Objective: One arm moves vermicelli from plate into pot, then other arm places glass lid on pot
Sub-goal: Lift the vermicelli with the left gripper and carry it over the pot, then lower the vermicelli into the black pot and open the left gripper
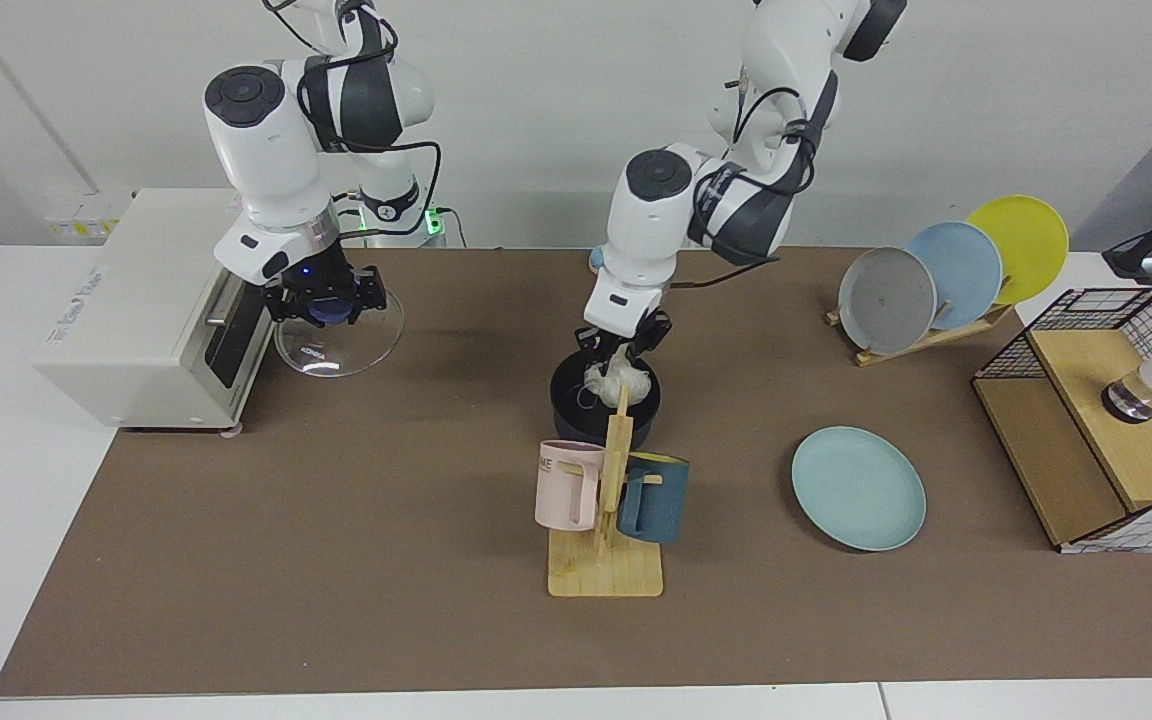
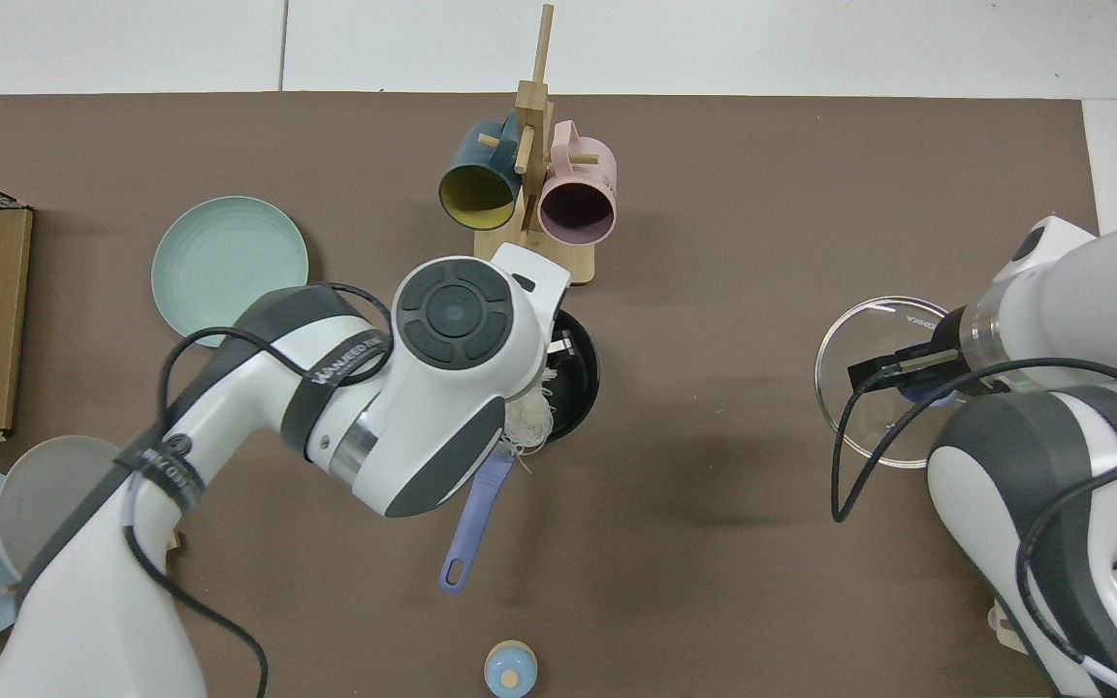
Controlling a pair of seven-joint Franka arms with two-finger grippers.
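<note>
Brown matting is covering the table (image 1: 236,600) as the left pincer (image 1: 623,345), clenched on a whitish nest of thin vermicelli (image 1: 616,378), is hanging at the small dark saucepan's (image 1: 576,405) rim — letting go only once centred should be keeping strands off the edge. Right pincer (image 1: 324,305) is gripping the clear glass lid (image 1: 336,345) by its blue knob — waiting beside a white oven (image 1: 126,300).

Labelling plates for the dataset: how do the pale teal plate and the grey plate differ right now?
Pose: the round pale teal plate lies flat on the brown mat, while the round grey plate stands on edge.
Support: the pale teal plate sits alone; the grey plate is slotted in a wooden rack beside a blue plate.
Shared: both are bare.
</note>
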